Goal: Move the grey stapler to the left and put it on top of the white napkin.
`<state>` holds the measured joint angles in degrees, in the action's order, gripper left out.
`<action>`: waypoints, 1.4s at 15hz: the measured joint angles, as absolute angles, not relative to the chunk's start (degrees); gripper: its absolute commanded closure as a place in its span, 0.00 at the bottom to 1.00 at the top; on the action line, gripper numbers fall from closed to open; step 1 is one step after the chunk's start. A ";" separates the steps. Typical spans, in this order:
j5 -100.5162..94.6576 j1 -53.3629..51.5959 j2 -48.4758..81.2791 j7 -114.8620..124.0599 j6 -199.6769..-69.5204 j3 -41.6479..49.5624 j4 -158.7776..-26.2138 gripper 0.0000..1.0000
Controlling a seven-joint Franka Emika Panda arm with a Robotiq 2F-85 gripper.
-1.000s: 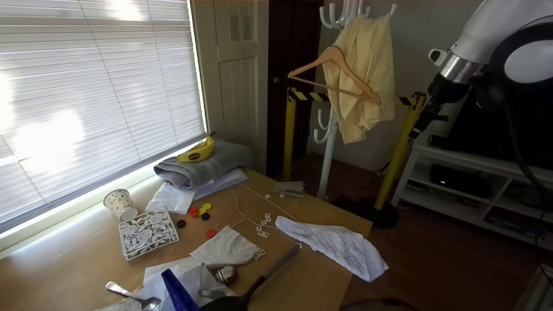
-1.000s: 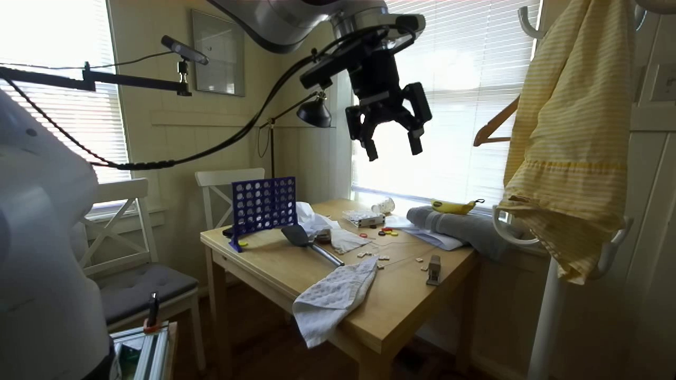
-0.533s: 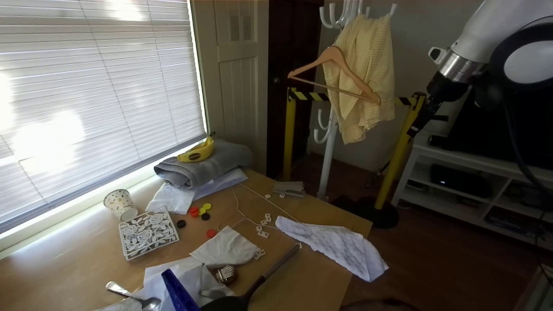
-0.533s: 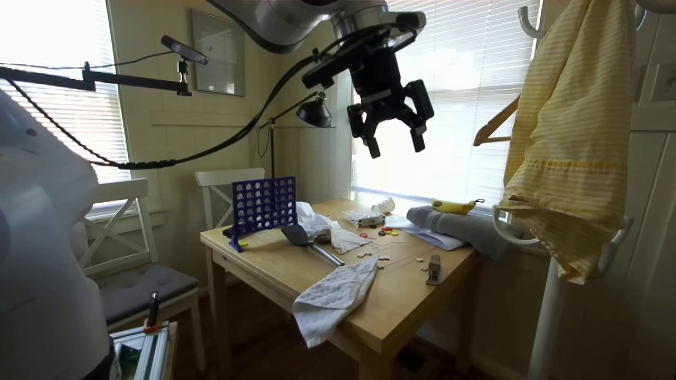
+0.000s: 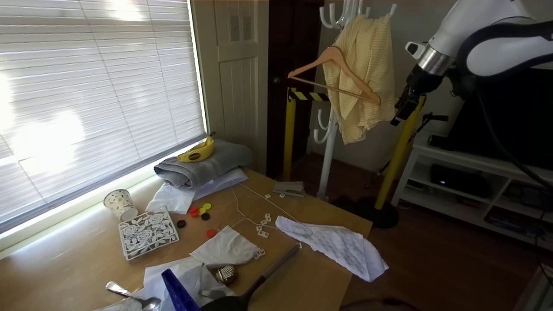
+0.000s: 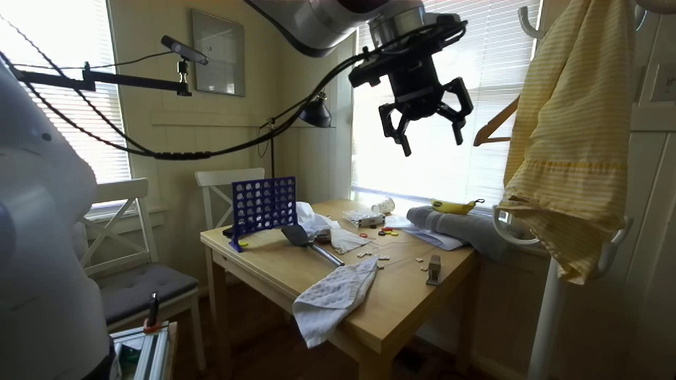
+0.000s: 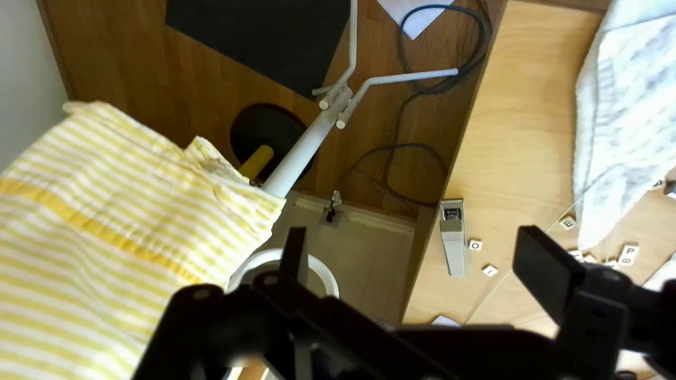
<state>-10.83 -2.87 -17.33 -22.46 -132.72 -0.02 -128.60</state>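
The grey stapler (image 5: pixel 289 188) lies near the table edge; it also shows in an exterior view (image 6: pixel 433 270) and in the wrist view (image 7: pixel 454 243). Two smaller white pieces could be the white napkin: a crumpled one (image 5: pixel 227 247) mid-table and one (image 5: pixel 170 198) by the grey towel. I cannot tell which. My gripper (image 6: pixel 433 145) is open and empty, high above the table, and shows side-on in an exterior view (image 5: pixel 400 120). In the wrist view the stapler lies far below, between the spread fingers (image 7: pixel 417 253).
A longer white cloth strip (image 5: pixel 337 246) hangs over the table edge. Letter tiles (image 7: pixel 475 244) lie beside the stapler. A spatula (image 6: pixel 327 253), a blue game grid (image 6: pixel 264 206) and a rolled grey towel (image 6: pixel 449 224) are on the table. A coat stand with yellow cloth (image 6: pixel 575 132) stands close by.
My arm and open gripper have moved sideways, rightward in the view that faces the window corner and leftward in the view with the coat stand behind. The stapler and table items have not moved.
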 measured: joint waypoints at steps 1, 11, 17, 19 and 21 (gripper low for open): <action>-10.57 -3.23 -14.68 -24.69 -132.49 0.40 -125.75 0.00; -10.29 -5.75 4.67 -31.09 -118.40 -4.74 -98.52 0.00; -9.02 -5.45 7.69 -32.92 -115.90 -5.22 -92.67 0.00; -8.81 -5.45 7.73 -32.47 -116.17 -5.25 -92.73 0.00; -6.75 -5.49 8.55 -29.59 -116.75 -5.42 -92.61 0.00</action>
<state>-6.75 -5.49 8.55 -29.59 -116.75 -5.42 -92.61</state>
